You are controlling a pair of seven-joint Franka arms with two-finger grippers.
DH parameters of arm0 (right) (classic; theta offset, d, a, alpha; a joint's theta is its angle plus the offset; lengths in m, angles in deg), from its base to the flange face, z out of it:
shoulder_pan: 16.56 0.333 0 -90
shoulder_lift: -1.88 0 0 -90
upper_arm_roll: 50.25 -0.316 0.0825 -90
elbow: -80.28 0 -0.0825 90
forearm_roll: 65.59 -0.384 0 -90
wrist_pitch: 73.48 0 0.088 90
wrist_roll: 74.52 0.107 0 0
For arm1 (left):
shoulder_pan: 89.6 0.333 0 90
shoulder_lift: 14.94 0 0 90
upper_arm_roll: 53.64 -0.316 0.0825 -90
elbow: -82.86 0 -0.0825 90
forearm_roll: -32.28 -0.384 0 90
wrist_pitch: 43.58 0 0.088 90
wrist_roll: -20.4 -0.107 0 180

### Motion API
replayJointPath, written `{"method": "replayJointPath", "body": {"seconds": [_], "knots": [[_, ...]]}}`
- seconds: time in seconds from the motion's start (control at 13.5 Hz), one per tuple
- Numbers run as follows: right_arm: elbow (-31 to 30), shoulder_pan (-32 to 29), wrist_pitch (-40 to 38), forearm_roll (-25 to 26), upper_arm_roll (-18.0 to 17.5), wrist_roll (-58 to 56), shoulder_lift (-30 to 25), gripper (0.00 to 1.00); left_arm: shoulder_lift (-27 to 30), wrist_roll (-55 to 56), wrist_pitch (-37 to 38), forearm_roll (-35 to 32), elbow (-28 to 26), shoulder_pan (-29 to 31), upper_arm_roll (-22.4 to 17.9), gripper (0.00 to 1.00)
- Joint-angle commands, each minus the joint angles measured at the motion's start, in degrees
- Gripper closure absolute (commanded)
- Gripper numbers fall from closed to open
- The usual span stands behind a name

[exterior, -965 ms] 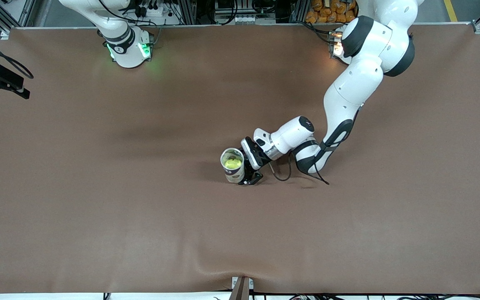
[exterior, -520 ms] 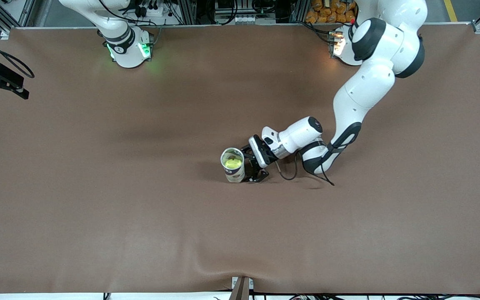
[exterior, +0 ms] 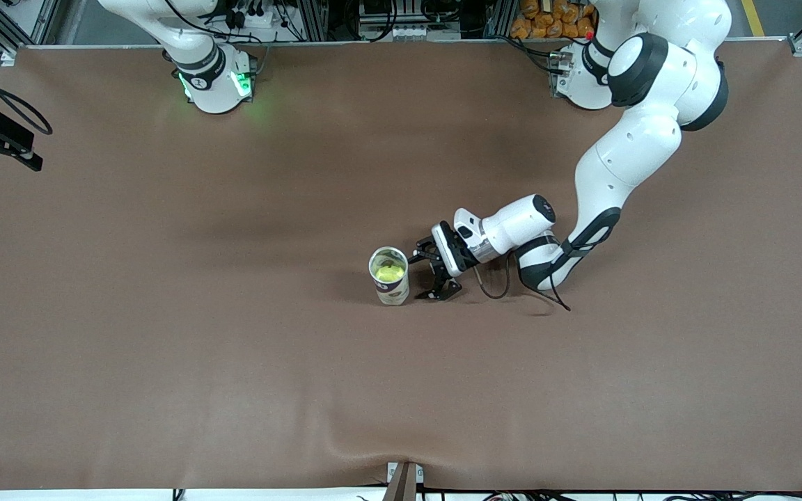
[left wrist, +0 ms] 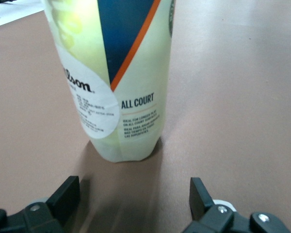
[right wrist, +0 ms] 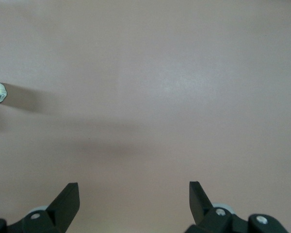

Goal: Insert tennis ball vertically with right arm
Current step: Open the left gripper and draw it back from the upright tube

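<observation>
Tennis ball (exterior: pixel 389 273) seated inside can (exterior: pixel 390 277), upright mid-table; insertion looks done. Left gripper (exterior: pixel 431 275) just beside can, fingers apart, not touching: likely released after steadying. Right gripper (right wrist: pixel 134 204) spread wide, empty, waiting over bare table (exterior: pixel 164 313).

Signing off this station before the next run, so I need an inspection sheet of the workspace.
Surface: brown mat, rippled at the front edge.
Job's things: can upright mid-table, ball inside.
Clutter: nothing seen.
Grippers: left gripper open, low beside the can, apart from it; right gripper open over bare mat, that arm waits.
Cables: loop under the left wrist.
Surroundings: frame rails and wiring by the bases.
</observation>
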Motion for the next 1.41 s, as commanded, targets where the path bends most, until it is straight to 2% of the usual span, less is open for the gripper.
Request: {"method": "replayJointPath", "body": {"seconds": [0.0, 0.22, 0.89, 1.19, 1.34], "knots": [[1.84, 1.26, -0.77, 3.10, -0.06, -0.68, 0.95, 0.00, 0.86, 0.19, 2.10, -3.70, -3.93, 3.55, -0.60, 0.00], [1.75, 1.71, -0.95, 5.05, -0.15, -0.42, 0.95, 0.00, 0.95, 0.54, 2.10, -6.34, -4.72, 6.45, 0.02, 0.00], [1.75, 1.44, -2.62, 4.08, -0.41, 0.99, 0.87, 0.00, 1.65, 0.72, 2.54, -7.14, -4.02, 12.08, -0.16, 0.00], [1.75, 1.18, -3.23, 2.41, -0.33, 1.08, 0.87, 0.00, 1.39, 3.08, 3.07, -6.35, -2.79, 12.96, -0.69, 0.00], [1.75, 1.18, -3.15, 2.41, -0.33, 1.08, 0.87, 0.00, 1.47, 5.02, 4.03, -6.35, -1.12, 12.97, -2.53, 0.00]]}}
